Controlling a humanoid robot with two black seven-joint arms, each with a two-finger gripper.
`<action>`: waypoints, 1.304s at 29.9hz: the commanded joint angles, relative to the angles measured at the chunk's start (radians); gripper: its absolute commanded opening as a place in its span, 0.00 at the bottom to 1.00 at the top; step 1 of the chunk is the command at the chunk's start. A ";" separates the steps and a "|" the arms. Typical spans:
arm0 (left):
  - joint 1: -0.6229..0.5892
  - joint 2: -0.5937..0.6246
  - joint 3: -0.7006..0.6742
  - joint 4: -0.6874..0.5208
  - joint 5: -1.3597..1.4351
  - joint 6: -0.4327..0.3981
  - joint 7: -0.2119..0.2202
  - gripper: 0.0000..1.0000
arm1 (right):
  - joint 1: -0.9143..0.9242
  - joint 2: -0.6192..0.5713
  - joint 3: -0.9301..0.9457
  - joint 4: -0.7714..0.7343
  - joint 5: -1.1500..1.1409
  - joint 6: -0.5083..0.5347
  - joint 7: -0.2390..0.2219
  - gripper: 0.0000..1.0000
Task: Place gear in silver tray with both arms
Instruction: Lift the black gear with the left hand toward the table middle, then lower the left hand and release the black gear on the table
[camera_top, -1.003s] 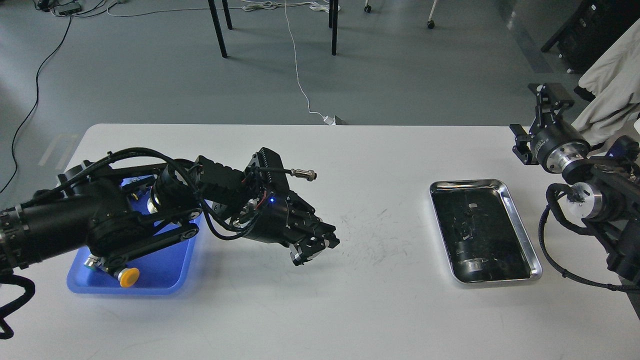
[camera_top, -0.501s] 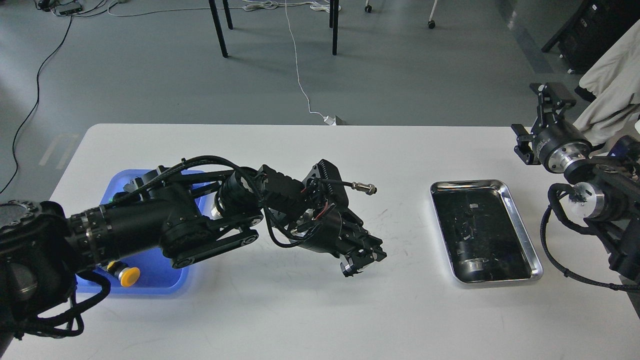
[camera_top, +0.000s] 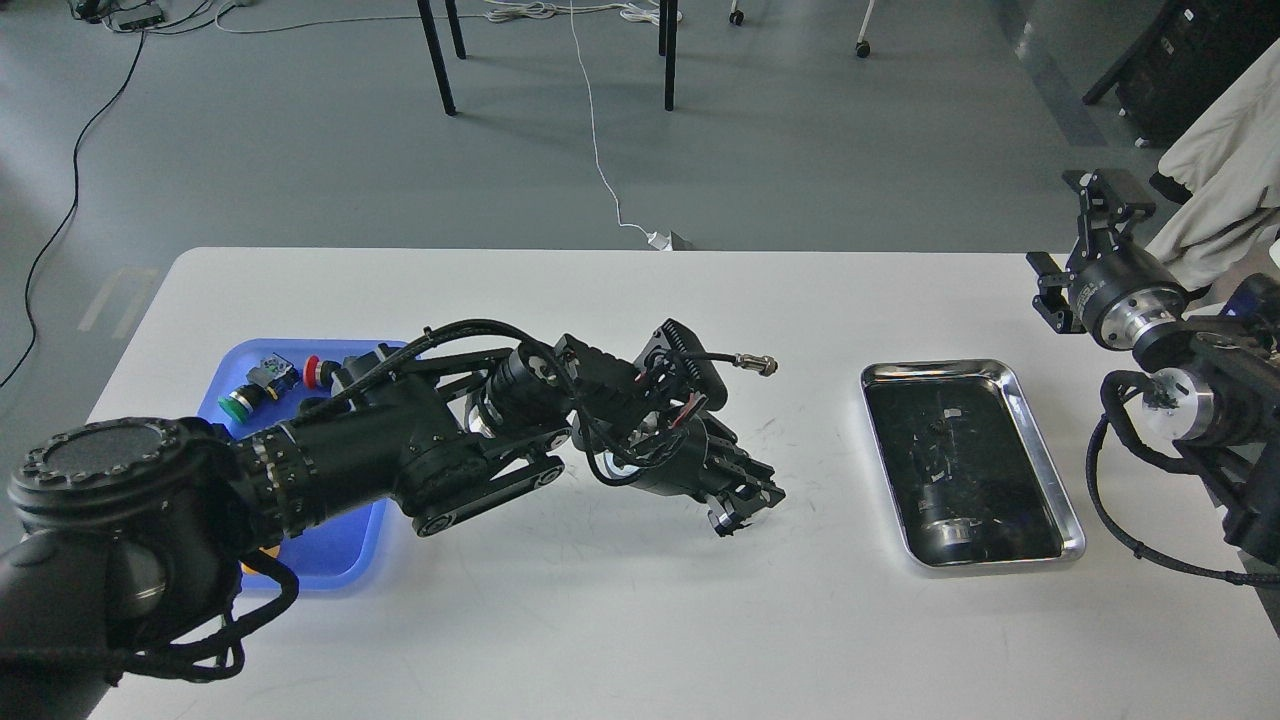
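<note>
The silver tray (camera_top: 1043, 455) lies on the right part of the white table, and its dark floor holds no parts. My left gripper (camera_top: 745, 508) hovers low over the table middle, a short way left of the tray. Its fingers are closed around a small silvery part (camera_top: 719, 521) that looks like the gear, mostly hidden by the fingers. My right gripper (camera_top: 1100, 190) is raised past the table's far right corner, behind the tray. It is seen from the side, with its fingers spread wide open.
A blue plastic tray (camera_top: 330, 565) sits at the left under my left arm, holding a green button (camera_top: 240, 403) and a red button (camera_top: 313, 372). A beige cloth (camera_top: 1220, 170) hangs at the far right. Chair legs and cables are on the floor beyond the table.
My left arm has swung right from the blue tray toward the silver tray, carrying the small silvery part. My right arm has hardly moved.
</note>
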 joint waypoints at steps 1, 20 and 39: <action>0.011 0.000 -0.002 0.024 0.000 0.001 0.000 0.21 | -0.002 0.001 0.000 -0.001 0.000 0.000 0.000 0.99; 0.015 0.000 -0.008 0.038 -0.016 0.001 0.000 0.21 | -0.006 -0.001 -0.002 -0.002 -0.001 0.003 0.000 0.99; 0.035 0.000 -0.014 0.038 -0.065 0.001 0.000 0.31 | -0.003 -0.001 -0.005 -0.002 -0.003 0.003 0.000 0.99</action>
